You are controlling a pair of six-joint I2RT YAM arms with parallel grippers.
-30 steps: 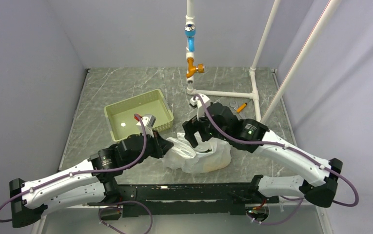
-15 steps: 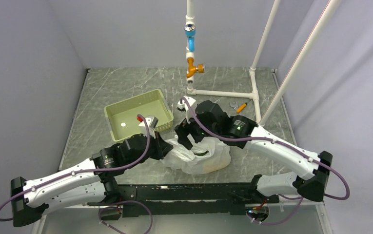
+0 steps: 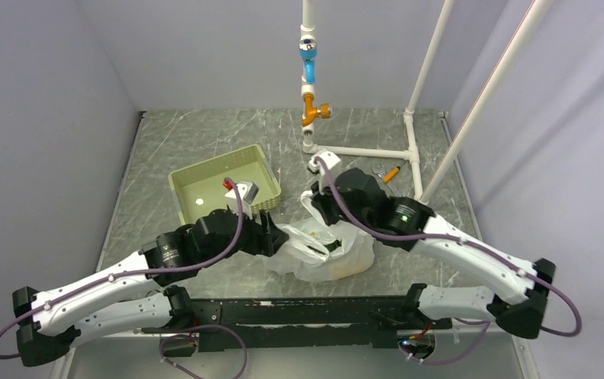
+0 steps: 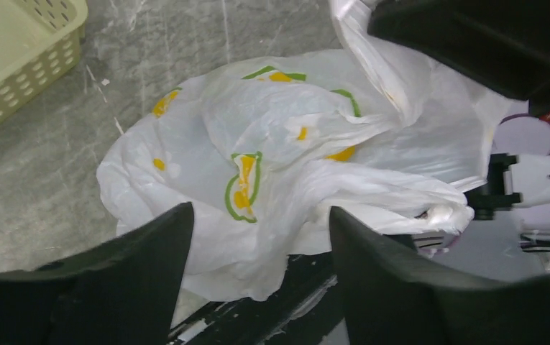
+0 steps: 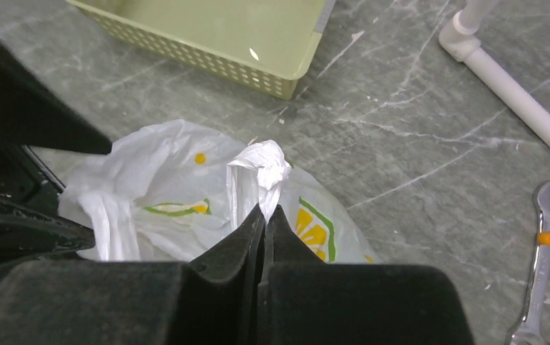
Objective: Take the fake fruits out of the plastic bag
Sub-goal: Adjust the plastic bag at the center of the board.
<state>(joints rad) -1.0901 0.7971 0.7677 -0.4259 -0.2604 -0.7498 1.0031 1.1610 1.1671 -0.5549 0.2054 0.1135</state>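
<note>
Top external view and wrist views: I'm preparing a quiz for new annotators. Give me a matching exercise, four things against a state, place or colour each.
Things:
1. right gripper
2. left gripper
3. basket
4. wrench

Descriptions:
A. open, fingers spread over the plastic bag
B. lying on the table near the white pipe
C. shut on a bunched bit of the plastic bag
D. pale green, lattice walls

Pairs: 1-C, 2-A, 3-D, 4-B

On table [image 3: 204, 134], bag [image 3: 338, 257] front-ctr; basket [image 3: 211, 178] just behind-left of it; wrench [image 5: 538, 280] behind-right, apart.
</note>
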